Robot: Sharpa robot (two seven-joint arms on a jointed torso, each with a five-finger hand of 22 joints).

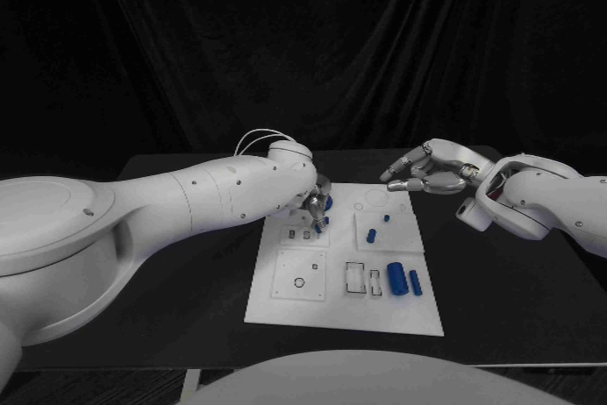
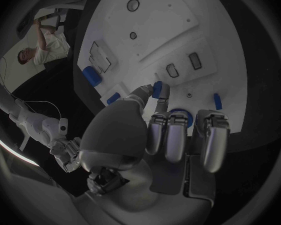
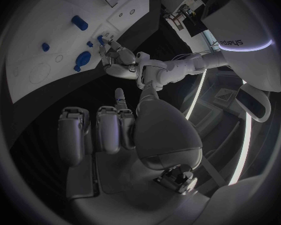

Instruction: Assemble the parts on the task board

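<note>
Fingers (image 2: 158, 91) of the left hand (image 1: 314, 202) pinch a small blue part (image 2: 157, 88) over the far left corner of the task board (image 1: 285, 313); the left wrist view shows thumb and one finger closed on it, the others curled beside them above a round blue part (image 2: 182, 116) at the board's edge. Just below that hand on the board sit two small dark-rimmed slots (image 1: 303, 235). Toward the board's middle a short blue part (image 1: 371, 236) lies on a raised square plate, with a smaller blue part (image 1: 384, 218) just beyond it. Nearer the robot, a round recess (image 1: 298, 283) sits on the left and two rectangular pockets (image 1: 364, 278) beside it; a thick blue cylinder (image 1: 397, 278) and a thinner blue pin (image 1: 415, 283) lie side by side to their right. The right hand (image 1: 424, 174) hangs over the bench (image 1: 518, 291) past the board's far right corner, fingers curled in, holding nothing, well apart from every part.
</note>
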